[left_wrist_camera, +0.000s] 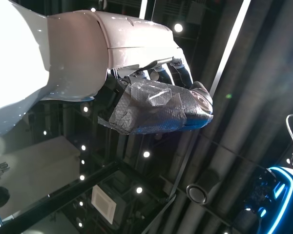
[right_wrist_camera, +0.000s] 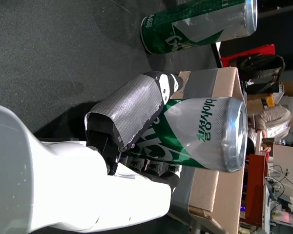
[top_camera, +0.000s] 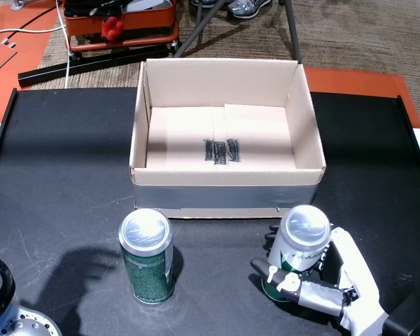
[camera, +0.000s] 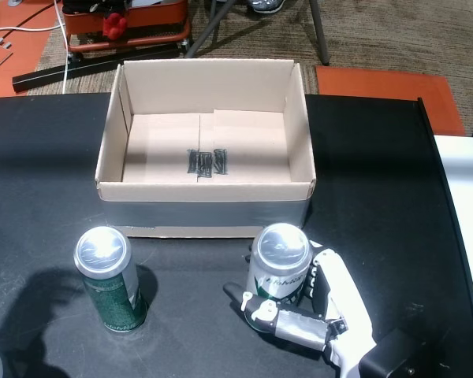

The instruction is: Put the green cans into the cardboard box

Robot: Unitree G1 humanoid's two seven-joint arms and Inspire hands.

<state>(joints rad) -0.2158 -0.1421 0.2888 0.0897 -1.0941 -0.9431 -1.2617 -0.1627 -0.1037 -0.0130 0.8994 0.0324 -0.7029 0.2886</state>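
Cans stand upright on the black tabletop (top_camera: 63, 175), both on the near side of the cardboard box (top_camera: 227, 183), and the move ahead turns on how the held one lies relative to that box. The right robot hand (top_camera: 322, 280) is wrapped around the right green can (top_camera: 302, 248): in both head views its taped thumb crosses the can's lower front while the black fingers curl round the far side, and the right wrist view shows the thumb (right_wrist_camera: 129, 112) pressed against the can's printed wall (right_wrist_camera: 195, 134). The can's long axis is vertical, silver lid up, its base on or just above the tabletop; I cannot tell which. It sits just beside the box's taped front wall, toward the box's right corner, so the open box lies straight ahead of the hand and higher than the can's base. By my reading, the can has to rise above the front rim, then travel forward and slightly left to reach the bare box floor (camera: 205, 142). The other green can (top_camera: 147, 255) stands well apart to the left, nearer the left arm's side, untouched. The left robot hand (left_wrist_camera: 156, 105) shows only in its wrist view against a ceiling, fingers curled and holding nothing, away from the tabletop.
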